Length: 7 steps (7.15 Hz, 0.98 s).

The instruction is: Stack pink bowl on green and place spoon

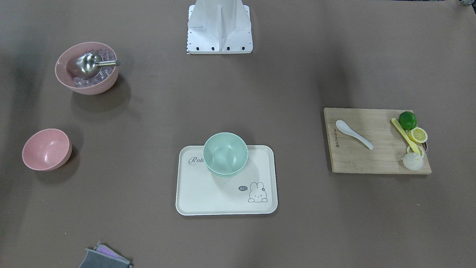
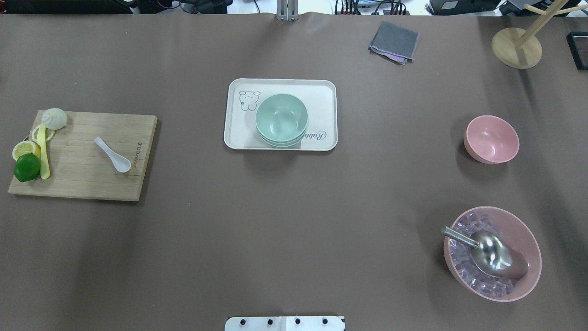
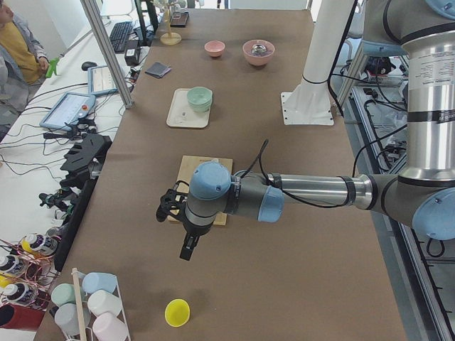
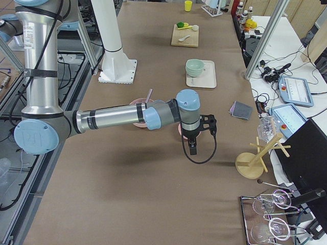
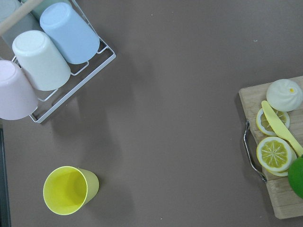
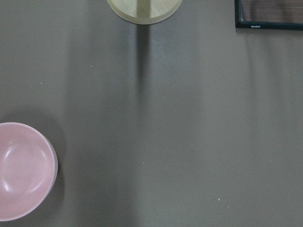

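Observation:
The small pink bowl (image 2: 491, 139) stands empty and upright on the table at the robot's right; it also shows in the right wrist view (image 6: 21, 170). Stacked green bowls (image 2: 281, 119) sit on a white rabbit tray (image 2: 321, 92) at the table's middle. A white spoon (image 2: 113, 155) lies on the wooden board (image 2: 92, 184) at the left. My left gripper (image 3: 186, 249) hangs over the table past the board's outer end. My right gripper (image 4: 192, 149) hangs beside the pink bowl, on the wooden stand's side. Both show only in side views, so I cannot tell whether they are open or shut.
A large pink bowl (image 2: 491, 253) holds ice cubes and a metal scoop. A lime (image 2: 26, 167), lemon slices, a yellow knife and a bun sit on the board's outer end. A grey cloth (image 2: 394, 41), a wooden stand (image 2: 517, 46), a yellow cup (image 5: 70, 189) and a cup rack (image 5: 42, 56) are nearby.

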Each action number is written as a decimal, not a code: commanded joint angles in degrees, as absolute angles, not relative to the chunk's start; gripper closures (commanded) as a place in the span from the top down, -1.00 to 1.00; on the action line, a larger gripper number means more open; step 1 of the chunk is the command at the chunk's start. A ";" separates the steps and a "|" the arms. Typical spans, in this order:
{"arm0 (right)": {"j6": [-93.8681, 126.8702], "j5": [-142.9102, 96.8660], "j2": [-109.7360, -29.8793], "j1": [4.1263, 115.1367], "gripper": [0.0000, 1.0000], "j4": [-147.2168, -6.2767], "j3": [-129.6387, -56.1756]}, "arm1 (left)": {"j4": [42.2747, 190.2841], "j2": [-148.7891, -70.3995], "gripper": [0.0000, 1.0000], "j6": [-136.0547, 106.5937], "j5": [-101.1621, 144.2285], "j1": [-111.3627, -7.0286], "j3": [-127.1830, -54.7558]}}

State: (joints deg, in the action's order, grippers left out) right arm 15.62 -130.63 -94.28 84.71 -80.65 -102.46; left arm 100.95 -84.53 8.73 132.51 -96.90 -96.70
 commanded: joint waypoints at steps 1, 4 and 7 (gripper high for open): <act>16.00 -134.79 -97.02 87.26 1.00 -80.16 -102.92 | 98.81 -85.34 0.96 7.39 134.98 -96.86 -94.58; 16.08 -137.28 -98.34 87.28 1.00 -80.33 -103.36 | 99.58 -82.81 0.96 8.17 135.26 -97.12 -96.05; 16.00 -139.39 -98.79 87.45 1.00 -78.42 -103.36 | 98.71 -81.47 0.97 7.48 136.40 -97.12 -98.78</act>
State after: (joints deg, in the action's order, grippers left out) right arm 15.97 -138.97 -98.59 87.39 -79.70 -103.44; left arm 99.14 -81.87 7.79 135.62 -97.13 -98.16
